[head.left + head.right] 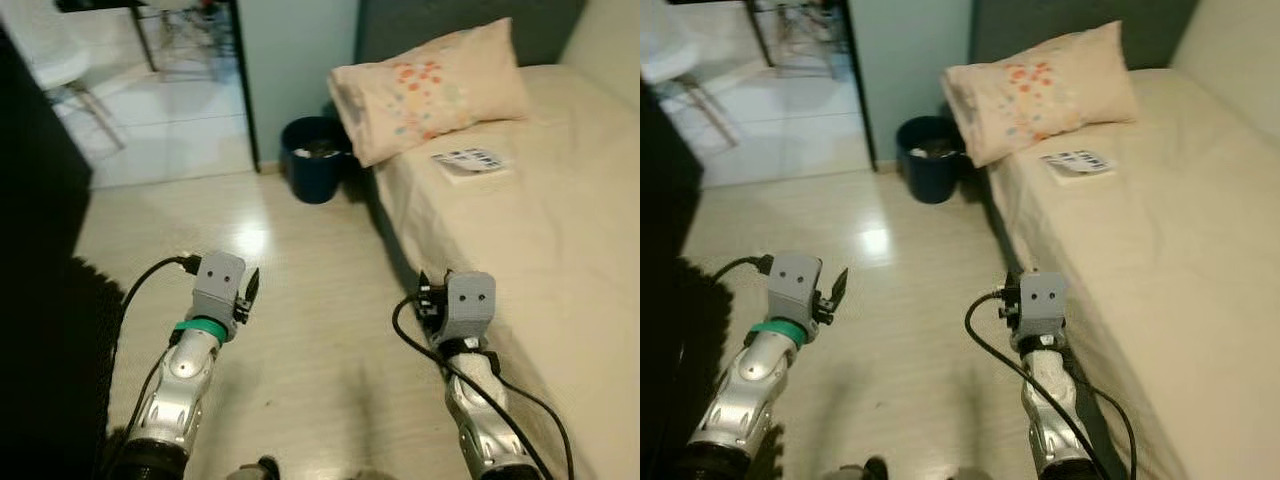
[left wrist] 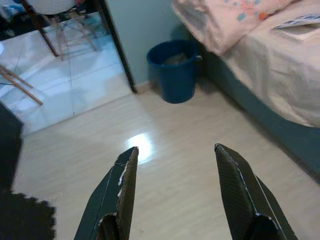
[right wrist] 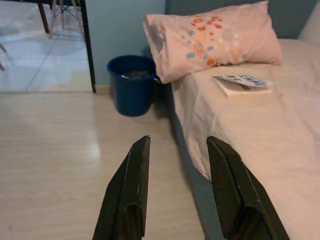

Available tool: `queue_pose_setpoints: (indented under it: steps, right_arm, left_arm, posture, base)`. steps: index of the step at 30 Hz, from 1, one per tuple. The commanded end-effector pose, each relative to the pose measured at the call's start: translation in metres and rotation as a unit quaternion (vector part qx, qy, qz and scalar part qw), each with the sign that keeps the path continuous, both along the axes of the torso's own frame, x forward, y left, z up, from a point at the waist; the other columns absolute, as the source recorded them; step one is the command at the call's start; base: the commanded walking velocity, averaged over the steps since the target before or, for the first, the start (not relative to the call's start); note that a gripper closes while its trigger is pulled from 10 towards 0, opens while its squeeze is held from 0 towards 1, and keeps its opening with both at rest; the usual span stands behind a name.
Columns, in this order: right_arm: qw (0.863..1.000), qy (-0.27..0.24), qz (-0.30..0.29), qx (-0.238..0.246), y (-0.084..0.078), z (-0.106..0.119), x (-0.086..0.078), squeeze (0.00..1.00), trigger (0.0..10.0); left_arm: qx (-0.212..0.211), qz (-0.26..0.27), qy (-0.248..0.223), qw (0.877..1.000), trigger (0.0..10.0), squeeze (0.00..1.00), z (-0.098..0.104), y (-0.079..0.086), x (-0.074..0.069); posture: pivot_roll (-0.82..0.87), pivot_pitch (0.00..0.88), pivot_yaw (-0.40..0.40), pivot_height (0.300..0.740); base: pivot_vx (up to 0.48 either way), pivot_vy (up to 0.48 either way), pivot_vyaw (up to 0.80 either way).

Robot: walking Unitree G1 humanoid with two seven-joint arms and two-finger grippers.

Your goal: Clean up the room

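Book (image 3: 243, 83) on bed (image 1: 560, 260), beside pillow (image 1: 430, 85).

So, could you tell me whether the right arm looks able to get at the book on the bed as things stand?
Probably not: the right end effector is open at the bed's edge, with bare sheet up to the book, but it lies too far ahead.

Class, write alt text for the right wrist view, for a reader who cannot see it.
Two open black fingers of the right gripper point over a pale wood floor toward a bed. On the bed lie a spotted pillow and a book; a blue bin stands beside it.
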State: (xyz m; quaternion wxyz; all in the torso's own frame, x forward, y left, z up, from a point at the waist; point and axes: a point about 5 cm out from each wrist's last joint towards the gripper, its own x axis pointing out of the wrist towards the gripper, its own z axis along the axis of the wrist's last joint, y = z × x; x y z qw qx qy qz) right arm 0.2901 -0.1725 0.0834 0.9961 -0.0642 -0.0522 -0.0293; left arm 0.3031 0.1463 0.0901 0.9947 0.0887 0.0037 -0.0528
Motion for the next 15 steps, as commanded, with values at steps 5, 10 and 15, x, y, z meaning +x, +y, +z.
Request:
queue_pose_setpoints:
  steps: [5,10,15]
  right_arm:
    - [1.000,0.012,-0.003,-0.002,-0.0007,-0.0062,-0.0043,0.00,10.0]
    - [1.000,0.013,-0.003,-0.002,-0.0006,-0.0066,-0.0043,0.00,10.0]
    - [1.000,0.017,-0.002,-0.002,-0.0010,-0.0082,-0.0046,0.00,10.0]
  left_arm:
    - [0.002,-0.004,0.009,1.000,10.0,0.00,-0.0037,-0.0019,-0.0022]
    - [0.002,-0.003,0.010,1.000,10.0,0.00,-0.0038,-0.0017,-0.0025]
    - [0.002,0.000,0.013,1.000,10.0,0.00,-0.0052,-0.0009,-0.0027]
  posture:
    - [-0.15,0.057,0.056,0.725]
    - [-0.15,0.057,0.056,0.725]
    - [-0.15,0.058,0.055,0.725]
  base:
    - [-0.298,0.000,0.00]
    - [-0.299,0.000,0.00]
    - [-0.228,0.000,0.00]
